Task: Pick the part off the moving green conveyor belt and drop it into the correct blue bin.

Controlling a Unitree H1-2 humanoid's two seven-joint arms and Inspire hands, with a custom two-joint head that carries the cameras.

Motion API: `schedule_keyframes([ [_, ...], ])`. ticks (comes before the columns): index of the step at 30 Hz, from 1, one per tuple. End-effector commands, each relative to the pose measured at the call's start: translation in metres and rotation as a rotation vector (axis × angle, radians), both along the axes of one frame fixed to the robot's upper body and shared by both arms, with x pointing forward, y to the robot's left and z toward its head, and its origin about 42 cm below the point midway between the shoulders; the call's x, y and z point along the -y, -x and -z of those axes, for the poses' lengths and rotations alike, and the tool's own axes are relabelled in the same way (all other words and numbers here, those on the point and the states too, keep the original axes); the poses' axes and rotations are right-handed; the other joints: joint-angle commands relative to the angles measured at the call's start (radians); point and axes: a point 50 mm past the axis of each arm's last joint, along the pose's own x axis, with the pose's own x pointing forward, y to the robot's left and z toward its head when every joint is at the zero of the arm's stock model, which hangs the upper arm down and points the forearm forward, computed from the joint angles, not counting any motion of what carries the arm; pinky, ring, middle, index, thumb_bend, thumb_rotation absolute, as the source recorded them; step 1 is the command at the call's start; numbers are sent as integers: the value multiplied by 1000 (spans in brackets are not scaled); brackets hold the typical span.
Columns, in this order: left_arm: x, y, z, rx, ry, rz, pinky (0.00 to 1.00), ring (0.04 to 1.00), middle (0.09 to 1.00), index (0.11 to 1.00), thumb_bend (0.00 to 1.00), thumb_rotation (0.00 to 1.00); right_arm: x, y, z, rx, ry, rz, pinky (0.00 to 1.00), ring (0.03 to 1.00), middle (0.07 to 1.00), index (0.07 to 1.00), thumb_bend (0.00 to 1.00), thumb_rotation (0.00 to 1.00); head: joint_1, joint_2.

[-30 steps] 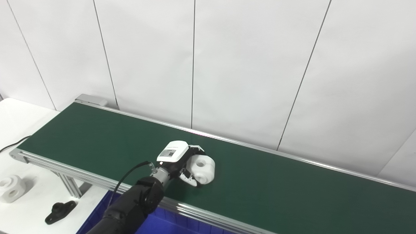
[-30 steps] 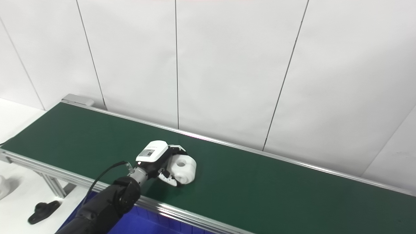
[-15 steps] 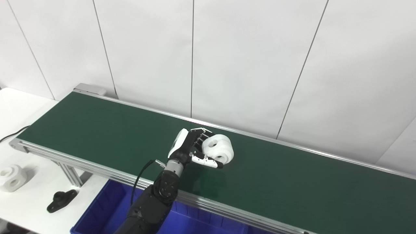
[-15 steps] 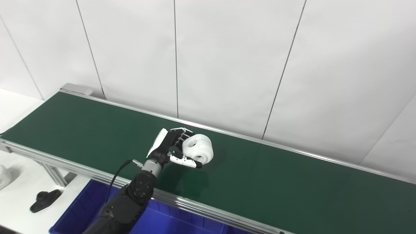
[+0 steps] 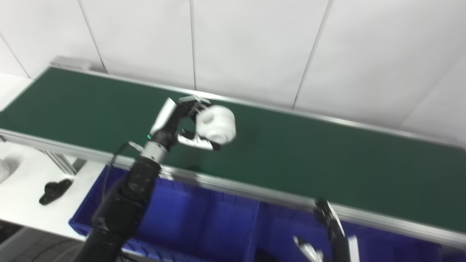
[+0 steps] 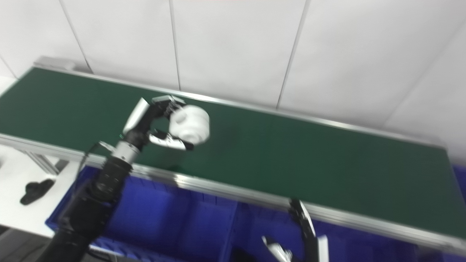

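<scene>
While your left hand (image 5: 178,123) hangs above the green conveyor belt (image 5: 291,153), its fingers (image 5: 193,105) curl over the white part (image 5: 216,125) with the thumb beneath, gripping it clear of the belt. Nearer than the belt, over the blue bin (image 5: 204,225), your right hand (image 5: 327,236) shows spread fingers, holding nothing.

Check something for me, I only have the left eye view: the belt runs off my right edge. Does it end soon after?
Observer: Yes. In the right eye view the conveyor belt ends just short of the frame's right edge, near the wall.
Operator: Fine. Left hand holds the white part up on my side. Anything past that end?
Observer: A strip of blue shows beyond the belt's end, probably more bin. Too little is visible to be sure.
</scene>
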Motion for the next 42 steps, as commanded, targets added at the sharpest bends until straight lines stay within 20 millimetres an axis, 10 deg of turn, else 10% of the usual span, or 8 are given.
schedule_keyframes([
  [1, 3, 9, -8, 71, -20, 61, 421, 416, 493, 539, 497, 0, -9, -4, -14, 88, -33, -23, 798, 824, 857, 876, 839, 617, -29, 12],
  [12, 5, 73, 45, -12, -131, 187, 399, 411, 508, 523, 499, 0, -29, -5, -13, 73, -37, -40, 799, 837, 862, 887, 837, 600, -141, -7],
  [30, 4, 82, 91, -236, -357, 348, 518, 451, 507, 502, 500, 0, -43, -2, 1, 29, -16, -33, 775, 834, 854, 884, 841, 594, -251, -111],
  [34, 1, 80, 95, -296, -416, 356, 625, 683, 692, 499, 507, 50, -46, -2, 4, 23, -3, -32, 784, 843, 858, 889, 844, 610, -266, -127],
  [36, -1, 80, 96, -313, -441, 360, 707, 785, 808, 752, 601, 153, -46, -3, 5, 25, 2, -26, 786, 843, 853, 885, 837, 610, -268, -129],
  [42, -6, 82, 95, -318, -411, 342, 859, 948, 985, 941, 730, 377, -50, -3, 8, 22, -2, -20, 805, 844, 854, 885, 842, 600, -302, -152],
])
